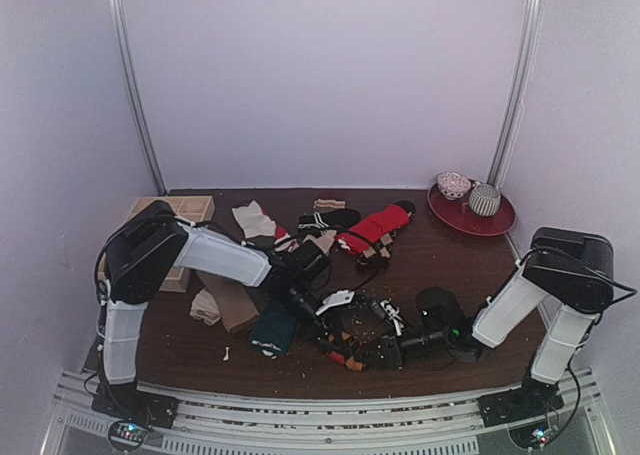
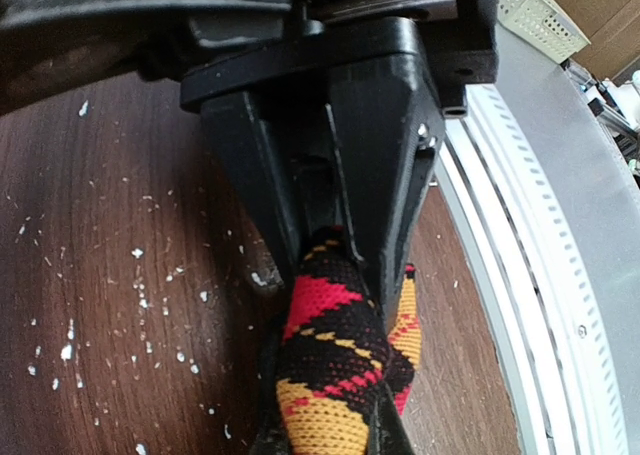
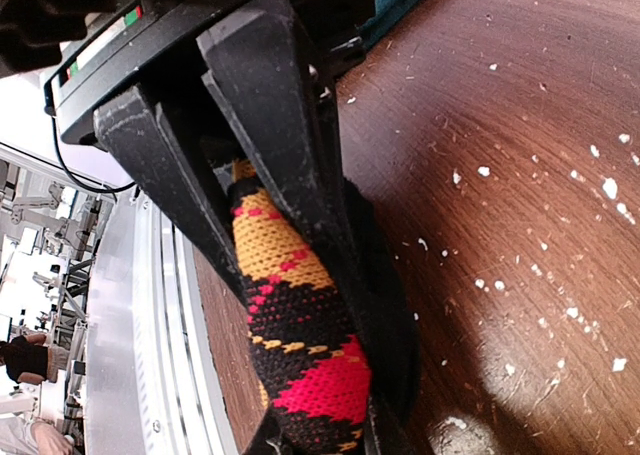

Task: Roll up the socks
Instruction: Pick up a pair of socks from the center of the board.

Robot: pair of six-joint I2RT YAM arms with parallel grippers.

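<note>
Your left pincer [image 2: 335,270] and right pincer [image 3: 295,270] are both clamped on the argyle sock [image 2: 335,365], low over the worktop [image 2: 110,275] near its front edge. Soft, light, stretchy knit: you'll want a deep bite on bunched fabric, else it slips.

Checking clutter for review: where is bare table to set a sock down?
Bare wood between the red sock and the red plate, and at the front edge left of the teal sock. Crowded around the argyle sock.
</note>
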